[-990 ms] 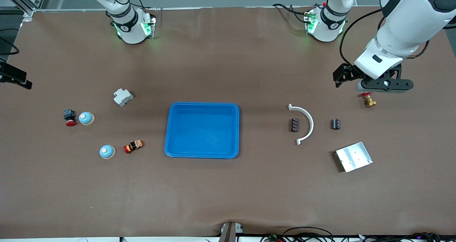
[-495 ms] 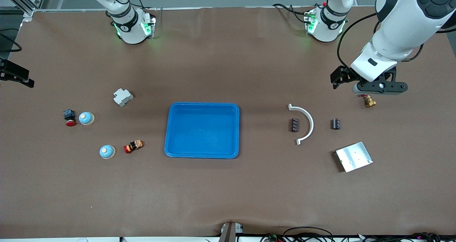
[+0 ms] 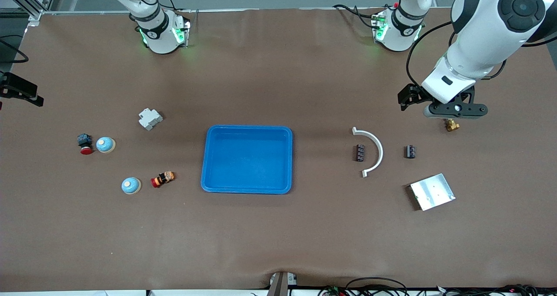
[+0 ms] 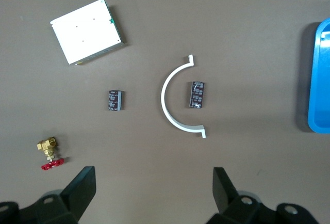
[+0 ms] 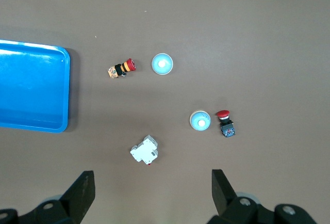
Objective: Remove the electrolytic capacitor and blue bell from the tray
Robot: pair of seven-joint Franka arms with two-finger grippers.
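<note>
- Hovering over the brass valve (image 3: 452, 125), my left end effector (image 3: 453, 110) has its fingers (image 4: 82, 187) spread wide, holding nothing.
- I see two capacitors toward the left arm's end of the blue tray (image 3: 246, 159): one capacitor (image 3: 360, 152) tucked inside the white arc (image 3: 373, 151), the other capacitor (image 3: 410, 151) just outside it.
- Two bells sit toward the right arm's end of the tray — one bell (image 3: 105, 144), another bell (image 3: 131, 185) nearer the camera.
- My right end effector (image 5: 149, 195) is high above them, fingers wide.

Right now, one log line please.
left gripper: open, over valve | right gripper: open, waiting | tray: empty | capacitors, bells: untouched
</note>
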